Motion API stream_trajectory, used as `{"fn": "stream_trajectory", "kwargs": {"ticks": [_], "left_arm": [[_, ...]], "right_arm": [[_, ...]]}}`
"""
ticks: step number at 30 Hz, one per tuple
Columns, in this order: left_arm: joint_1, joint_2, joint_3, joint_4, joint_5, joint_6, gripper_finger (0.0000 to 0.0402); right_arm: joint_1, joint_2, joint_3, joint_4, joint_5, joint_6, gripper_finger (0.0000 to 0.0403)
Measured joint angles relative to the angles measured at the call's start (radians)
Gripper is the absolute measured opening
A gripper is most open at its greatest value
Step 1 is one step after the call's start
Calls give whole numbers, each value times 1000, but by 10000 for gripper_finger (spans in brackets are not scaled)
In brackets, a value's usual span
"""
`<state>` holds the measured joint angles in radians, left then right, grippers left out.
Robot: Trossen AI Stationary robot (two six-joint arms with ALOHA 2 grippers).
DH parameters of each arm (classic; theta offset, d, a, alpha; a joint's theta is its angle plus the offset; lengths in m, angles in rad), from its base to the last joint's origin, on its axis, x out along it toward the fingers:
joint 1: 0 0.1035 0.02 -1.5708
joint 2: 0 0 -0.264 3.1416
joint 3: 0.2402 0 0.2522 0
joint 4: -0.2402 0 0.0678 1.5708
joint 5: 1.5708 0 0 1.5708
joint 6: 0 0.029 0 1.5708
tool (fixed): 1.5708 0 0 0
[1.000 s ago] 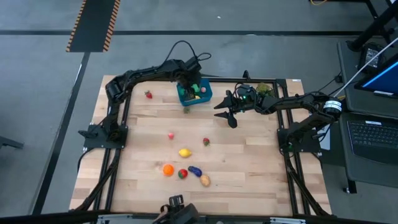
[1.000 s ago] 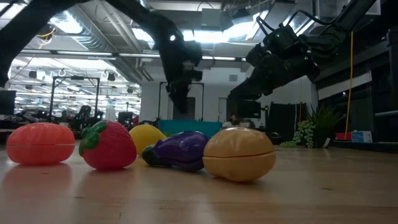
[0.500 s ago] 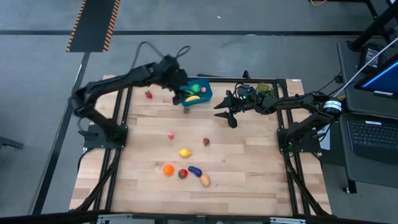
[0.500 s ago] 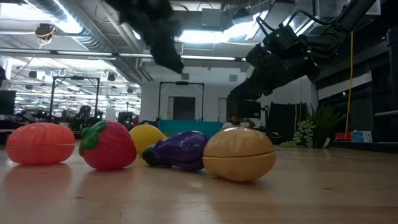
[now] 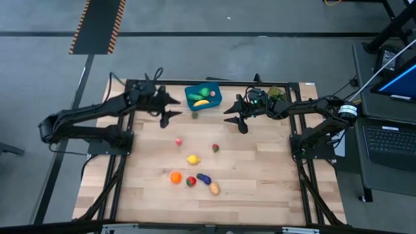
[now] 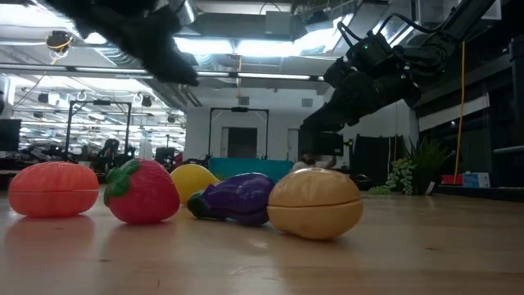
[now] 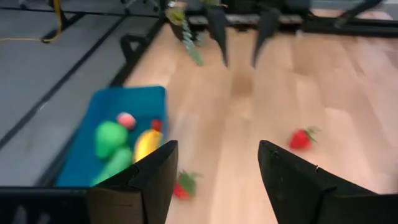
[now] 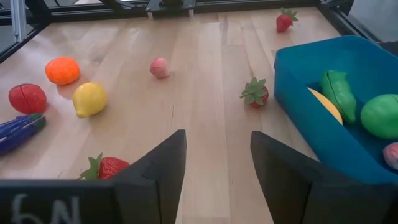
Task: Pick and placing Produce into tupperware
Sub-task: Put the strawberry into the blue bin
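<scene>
The blue tupperware point(image 5: 203, 97) sits near the table's far edge and holds a banana, a cucumber, a green pepper and a pink piece point(image 8: 339, 99). More produce lies on the wood: a strawberry point(image 5: 194, 114) beside the box, a pink piece point(image 5: 178, 141), another strawberry point(image 5: 215, 148), a lemon point(image 5: 193, 158), an orange point(image 5: 175, 177), a red piece point(image 5: 190, 181), an eggplant point(image 5: 204, 178) and a potato point(image 5: 214, 188). My left gripper point(image 5: 171, 108) hangs open and empty, left of the box point(image 7: 118, 143). My right gripper point(image 5: 235, 120) waits open to the box's right.
A leafy green sprig point(image 5: 278, 93) lies at the far right corner by the right arm. A black frame point(image 5: 214, 82) runs round the tabletop. Another strawberry point(image 8: 285, 22) lies left of the box, under the left arm. Bare wood stretches between the two grippers.
My left gripper has drawn back from over the tupperware toward the table's left edge, moving fast, and now hangs left of the box. The right arm has kept still. The loose produce on the table has not moved.
</scene>
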<state>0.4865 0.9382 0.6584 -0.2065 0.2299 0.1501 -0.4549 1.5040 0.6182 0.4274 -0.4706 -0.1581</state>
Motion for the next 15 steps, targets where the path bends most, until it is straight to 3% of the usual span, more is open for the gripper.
{"fn": "stream_trajectory", "kwargs": {"ticks": [7,15], "left_arm": [[-70,-129,-160,-2,1,-96,213],[-107,-147,-226,-5,-2,-122,212]], "right_arm": [[0,0,0,-4,0,0,183],[0,0,0,-3,0,-2,183]]}}
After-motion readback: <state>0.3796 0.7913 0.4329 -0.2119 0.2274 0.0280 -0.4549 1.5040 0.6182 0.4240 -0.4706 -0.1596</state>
